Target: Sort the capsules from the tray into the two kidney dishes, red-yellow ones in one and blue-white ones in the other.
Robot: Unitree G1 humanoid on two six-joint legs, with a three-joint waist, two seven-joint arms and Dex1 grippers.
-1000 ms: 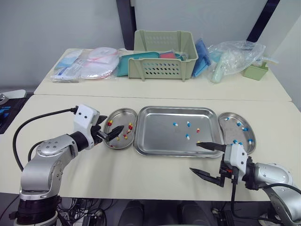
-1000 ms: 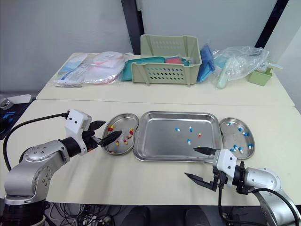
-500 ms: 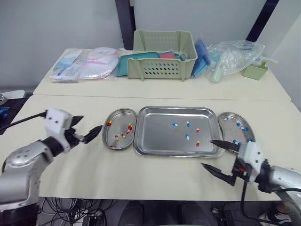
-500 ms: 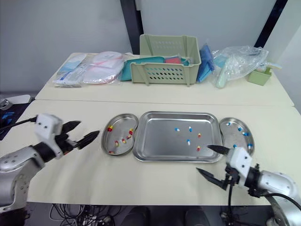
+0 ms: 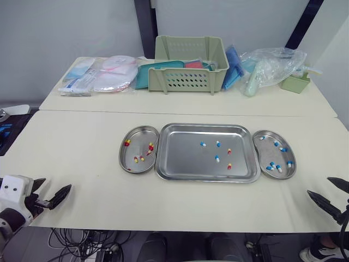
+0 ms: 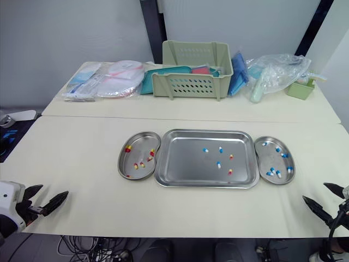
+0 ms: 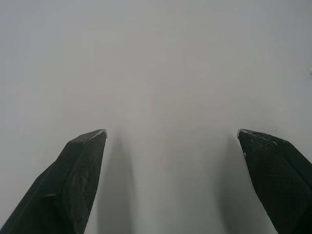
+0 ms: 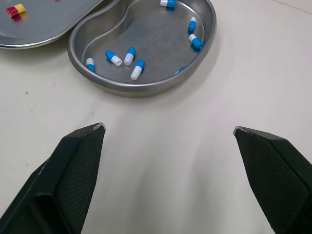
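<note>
Right hand (image 5: 318,185) hangs at the near right edge of the worktop (image 5: 82,147), fingers spread wide and holding nothing, and in its wrist view it looks straight onto the right kidney dish (image 8: 146,90) with its blue-white load. Left hand (image 6: 54,190) sits at the near left corner, also spread and empty, well apart from everything. Five capsules (image 5: 216,158) lie in the tray (image 5: 180,161), all bunched right of its middle: three blue-white, two red-yellow. So the target lies farther out and to the left of the right hand, and that arm looks clearly the nearer one. The closest piece is the red-yellow capsule (image 5: 229,166) by the tray's near rim, though it belongs in the left kidney dish (image 5: 128,155), across the tray. Its long axis is too small to call.
</note>
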